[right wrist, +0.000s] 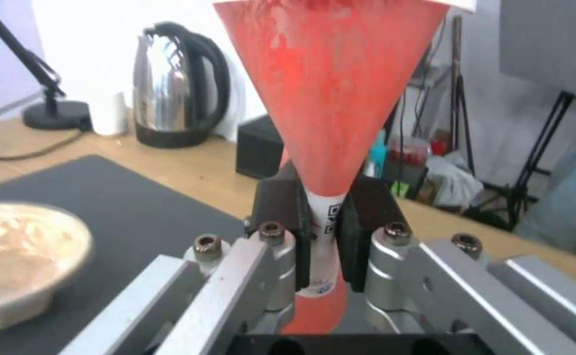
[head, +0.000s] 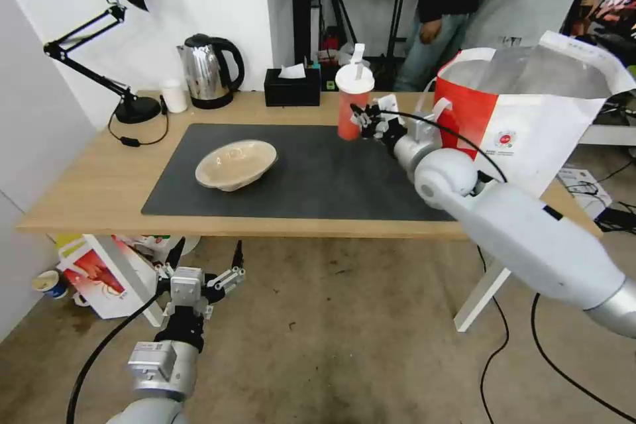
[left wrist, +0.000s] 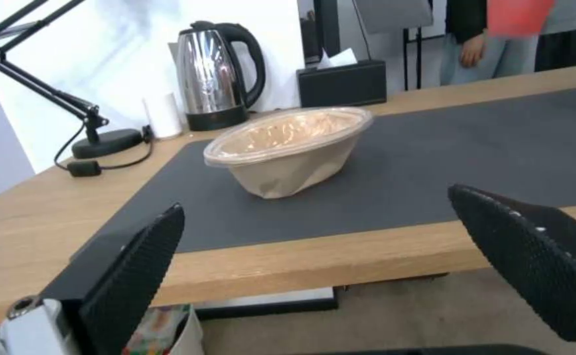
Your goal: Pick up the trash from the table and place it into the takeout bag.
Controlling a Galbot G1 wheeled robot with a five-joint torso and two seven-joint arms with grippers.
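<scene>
Right gripper (head: 363, 120) clamped on lower body of red cup (head: 352, 106), above far edge of table (head: 86, 192), near takeout bag (head: 530, 119); probably light, thin-walled, easily crushed. Left gripper (head: 207, 258) spread wide in front of table edge, facing beige bowl (head: 236, 163)

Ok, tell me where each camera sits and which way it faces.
Head: high, looking down at the table; right gripper on the red cup, left gripper low.
Left wrist: in front of table edge, facing the beige bowl; own fingers open.
Right wrist: behind fingers clamping the cup.
All share the kettle.
</scene>
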